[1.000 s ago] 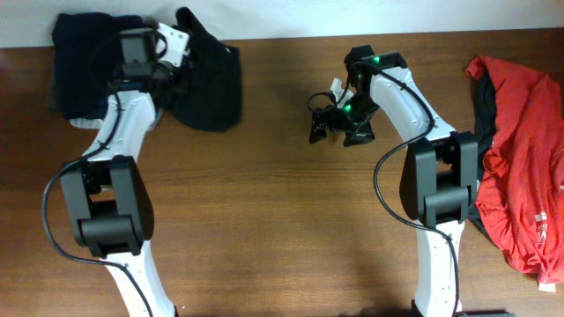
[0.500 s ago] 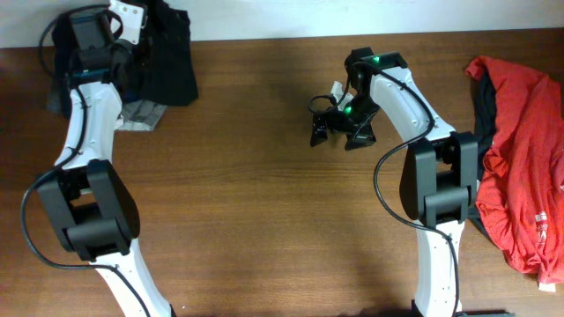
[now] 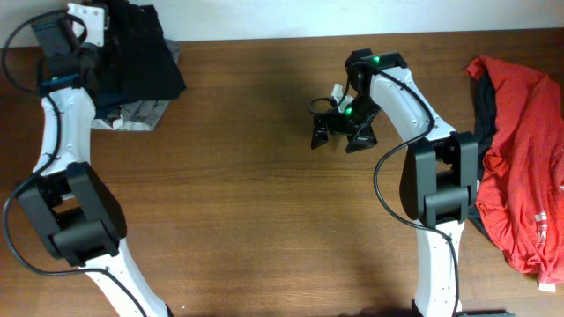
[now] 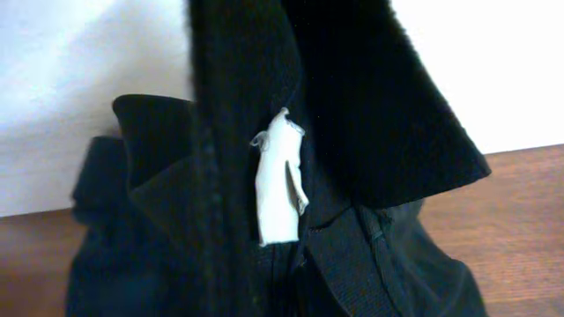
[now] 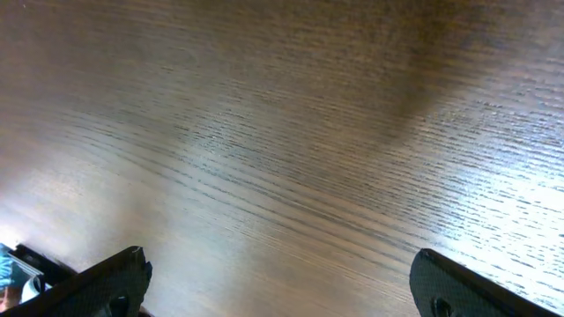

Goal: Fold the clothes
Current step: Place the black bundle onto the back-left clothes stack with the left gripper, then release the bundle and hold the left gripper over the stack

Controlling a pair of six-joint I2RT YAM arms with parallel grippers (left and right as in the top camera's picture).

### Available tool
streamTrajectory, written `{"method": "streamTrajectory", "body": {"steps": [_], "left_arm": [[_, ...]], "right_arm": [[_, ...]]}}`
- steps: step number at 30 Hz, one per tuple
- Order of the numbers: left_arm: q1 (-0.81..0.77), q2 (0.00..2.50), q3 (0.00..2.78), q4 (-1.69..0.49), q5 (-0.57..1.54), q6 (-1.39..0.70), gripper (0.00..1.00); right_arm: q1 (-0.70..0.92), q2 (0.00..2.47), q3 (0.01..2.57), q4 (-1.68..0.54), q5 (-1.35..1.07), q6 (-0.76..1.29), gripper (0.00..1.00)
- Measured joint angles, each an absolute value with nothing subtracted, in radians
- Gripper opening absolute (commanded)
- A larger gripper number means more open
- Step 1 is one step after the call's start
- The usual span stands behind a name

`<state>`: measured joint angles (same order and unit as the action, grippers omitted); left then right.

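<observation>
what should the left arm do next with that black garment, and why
Probably open the left gripper and release the black garment. The gripper is shut on the fabric, which lies bunched over the grey garment at the far left corner of the table. The right gripper hangs open over the table, holding nothing.

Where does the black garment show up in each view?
Overhead: black garment at the top left, by the table's far edge.
Left wrist: black garment fills most of the frame, white tag at the centre.
Right wrist: not in it.
Shared landmark: the wooden table.
</observation>
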<state>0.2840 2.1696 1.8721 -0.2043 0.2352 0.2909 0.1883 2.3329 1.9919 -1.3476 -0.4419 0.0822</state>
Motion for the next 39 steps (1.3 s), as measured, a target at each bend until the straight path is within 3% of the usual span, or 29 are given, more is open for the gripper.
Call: {"method": "streamTrajectory", "body": {"steps": [16,20,21,23,25,26,37,39], "left_arm": [[0.373,2.198,1.876,-0.163,0.236,0.287,0.03],[0.396,2.209,1.876,-0.158,0.236,0.284,0.15],[0.4,2.209,1.876,-0.158,0.236,0.284,0.25],[0.409,2.209,1.876,-0.155,0.234,0.284,0.62],[0.418,2.209,1.878,-0.152,0.234,0.283,0.78],[0.421,2.209,1.878,-0.149,0.235,0.284,0.98],[0.428,2.209,1.884,-0.145,0.242,0.226,0.99],[0.428,2.209,1.884,-0.144,0.273,0.2,0.93]], "right_arm": [[0.188,2.333,1.992,-1.377,-0.442,0.106,0.99],[0.189,2.333,1.992,-1.377,-0.442,0.117,0.99],[0.189,2.333,1.992,-1.377,-0.442,0.121,0.99],[0.189,2.333,1.992,-1.377,-0.442,0.128,0.99],[0.189,2.333,1.992,-1.377,-0.442,0.131,0.99],[0.189,2.333,1.992,-1.377,-0.442,0.131,0.99],[0.189,2.333,1.992,-1.377,-0.442,0.132,0.99],[0.189,2.333,1.992,-1.377,-0.442,0.132,0.99]]}}
